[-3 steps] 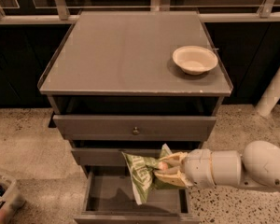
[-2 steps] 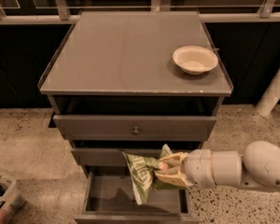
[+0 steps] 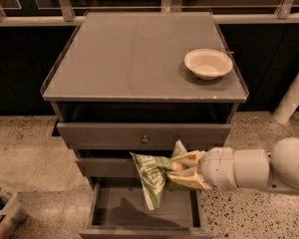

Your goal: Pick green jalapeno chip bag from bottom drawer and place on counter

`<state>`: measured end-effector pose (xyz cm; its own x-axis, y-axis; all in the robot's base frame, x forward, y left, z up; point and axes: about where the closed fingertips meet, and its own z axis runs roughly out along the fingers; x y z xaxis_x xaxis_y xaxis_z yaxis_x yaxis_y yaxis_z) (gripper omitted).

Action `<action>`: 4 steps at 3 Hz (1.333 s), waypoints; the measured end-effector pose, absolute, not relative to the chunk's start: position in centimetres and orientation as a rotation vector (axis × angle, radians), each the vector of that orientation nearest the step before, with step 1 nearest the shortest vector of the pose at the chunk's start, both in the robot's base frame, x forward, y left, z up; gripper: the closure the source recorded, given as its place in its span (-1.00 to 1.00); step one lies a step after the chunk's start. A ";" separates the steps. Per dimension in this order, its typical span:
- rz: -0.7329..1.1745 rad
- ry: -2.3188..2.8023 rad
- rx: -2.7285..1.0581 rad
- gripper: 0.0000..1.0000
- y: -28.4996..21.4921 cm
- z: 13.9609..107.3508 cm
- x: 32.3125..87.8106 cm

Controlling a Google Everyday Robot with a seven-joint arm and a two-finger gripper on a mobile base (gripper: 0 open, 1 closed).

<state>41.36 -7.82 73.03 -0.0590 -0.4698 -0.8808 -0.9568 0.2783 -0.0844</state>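
Observation:
The green jalapeno chip bag [image 3: 153, 176] hangs in the air above the open bottom drawer [image 3: 144, 208], in front of the middle drawer. My gripper [image 3: 182, 171] comes in from the right on a white arm and is shut on the bag's right end. The bag's lighter lower end droops toward the drawer's flat grey interior. The counter [image 3: 129, 59] is the grey square top of the cabinet, well above the gripper.
A pale bowl [image 3: 208, 62] sits on the counter's right front part. The knobbed drawer [image 3: 144, 135] is just above the bag. A white post [image 3: 291, 96] stands at the right. A bin [image 3: 1, 209] sits on the speckled floor at lower left.

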 end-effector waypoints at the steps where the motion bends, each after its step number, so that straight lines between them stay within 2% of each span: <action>1: 0.573 1.600 -1.370 1.00 -8.2 78.6 41.5; 3: 0.446 1.499 -1.383 1.00 -8.4 86.0 44.3; 4: 0.444 1.498 -1.381 1.00 -8.4 86.1 44.4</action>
<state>44.40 -8.40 86.12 0.1628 -0.5245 -0.8357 -0.8953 0.2775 -0.3485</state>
